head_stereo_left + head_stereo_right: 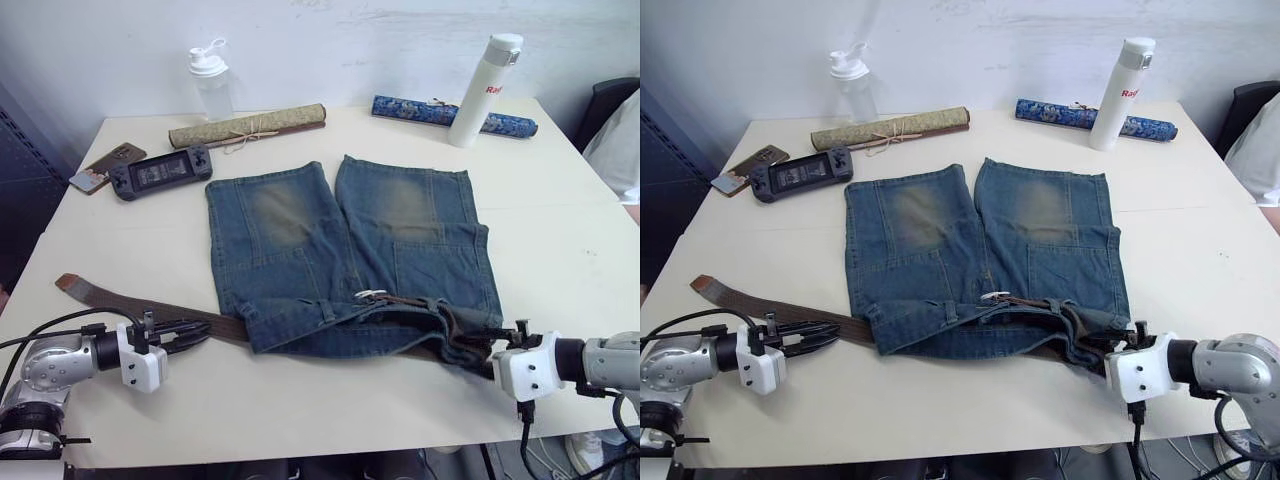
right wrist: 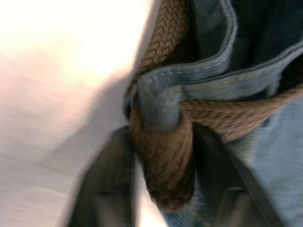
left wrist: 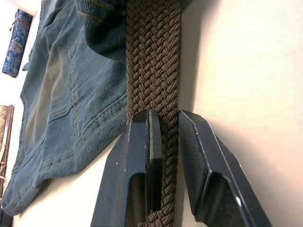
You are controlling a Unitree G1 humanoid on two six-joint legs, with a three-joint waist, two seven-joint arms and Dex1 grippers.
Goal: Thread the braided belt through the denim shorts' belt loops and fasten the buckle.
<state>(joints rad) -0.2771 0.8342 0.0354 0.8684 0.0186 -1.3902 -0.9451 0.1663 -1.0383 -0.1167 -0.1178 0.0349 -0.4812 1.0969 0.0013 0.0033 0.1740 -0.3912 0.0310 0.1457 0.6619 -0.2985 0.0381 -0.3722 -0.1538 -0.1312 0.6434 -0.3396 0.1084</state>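
Two black-fingered grippers, left (image 3: 163, 142) and right (image 2: 161, 161), are clamped on the dark-brown woven braided belt (image 1: 200, 322) beside the blue denim shorts (image 1: 340, 250); uneven pulling could bunch the waistband.

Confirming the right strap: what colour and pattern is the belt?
Dark-brown braided weave, clearest in the left wrist view.

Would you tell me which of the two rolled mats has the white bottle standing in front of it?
The blue patterned rolled mat, on the robot's right; the white bottle overlaps it. The tan rolled mat lies near the clear shaker bottle instead.
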